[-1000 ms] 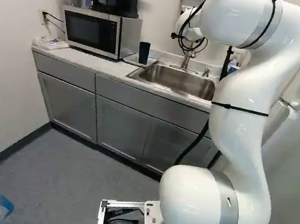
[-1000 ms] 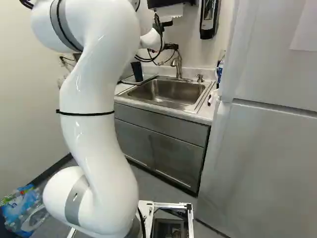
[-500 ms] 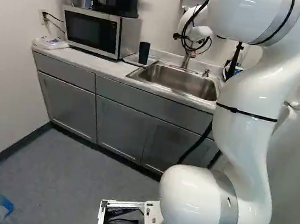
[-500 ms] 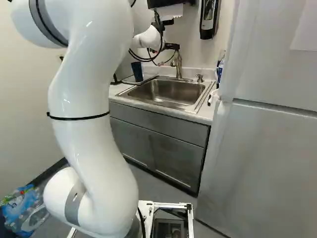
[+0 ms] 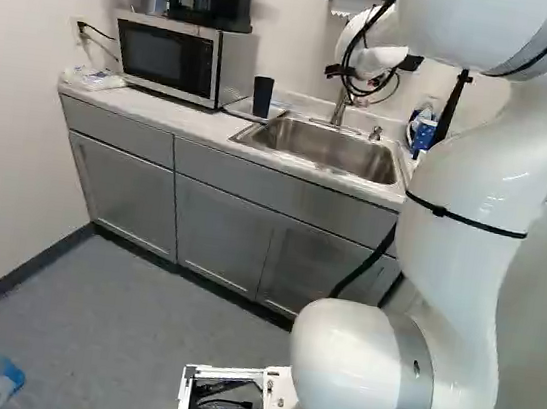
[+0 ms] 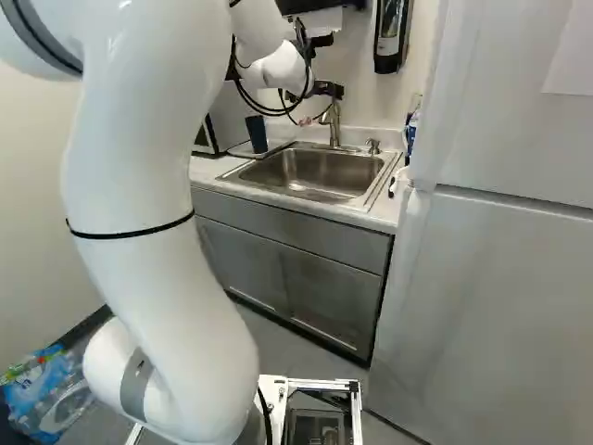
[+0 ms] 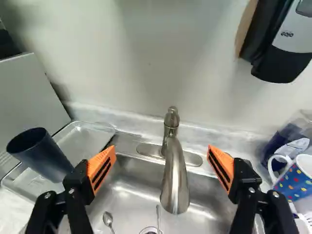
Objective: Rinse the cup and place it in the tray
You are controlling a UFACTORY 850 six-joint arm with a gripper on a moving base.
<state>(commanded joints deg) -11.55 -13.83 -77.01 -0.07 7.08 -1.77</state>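
- Facing the faucet (image 7: 171,129) square on; hand (image 7: 162,148) spread wide, nothing gripped; faucet ahead, midway between its fingers, likely next
- Cup (image 7: 45,155) upright in tray (image 7: 87,138), off to the hand's left

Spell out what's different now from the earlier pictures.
The arm has moved: its upper part swung rightward in the left base view and leftward in the right base view, its far end slightly rightward in the left base view. No grip or release shows. The base, the dark cup on the tray, the sink and the faucet stayed put.
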